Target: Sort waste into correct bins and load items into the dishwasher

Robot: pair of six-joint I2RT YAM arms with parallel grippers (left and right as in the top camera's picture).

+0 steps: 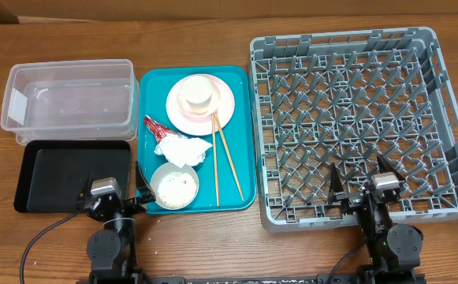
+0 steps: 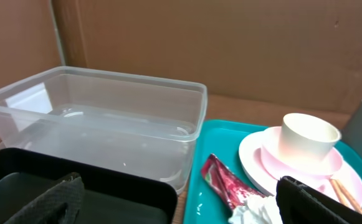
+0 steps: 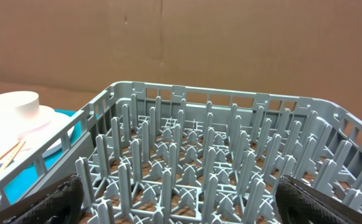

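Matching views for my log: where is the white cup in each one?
Overhead: white cup upper centre, on the pink plate.
Left wrist: cup at right, on the plate.
Right wrist: cup at far left, on the plate.
Shared landmark: the pink plate.

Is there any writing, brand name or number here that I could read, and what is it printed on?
None: no text can be read in any view.
red-and-white wrapper: any print is too small and blurred to read.
clear tub: a pale patch on its left wall, perhaps a label; nothing legible.
grey dish rack: no marking shows.
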